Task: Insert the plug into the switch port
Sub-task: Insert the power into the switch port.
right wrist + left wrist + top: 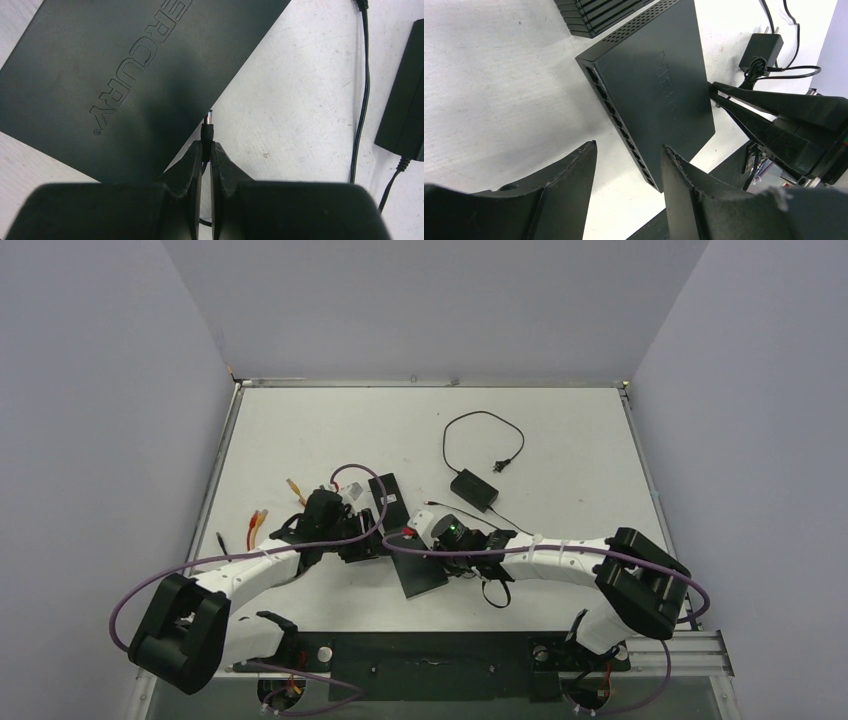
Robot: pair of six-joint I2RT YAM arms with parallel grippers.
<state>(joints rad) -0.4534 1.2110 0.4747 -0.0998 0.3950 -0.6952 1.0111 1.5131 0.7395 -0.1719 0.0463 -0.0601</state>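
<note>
On table (300, 440), pinches plug (207, 125) in right gripper (206, 150), tip forward, just beside switch (125, 75) edge; left gripper (629, 152) agape, empty.

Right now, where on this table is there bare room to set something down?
Bare: the far-left corner of the table, behind the left hand; and the right strip between the adapter and the table edge. Crowded: the middle, around the switch, the right hand and the looped cable.
</note>
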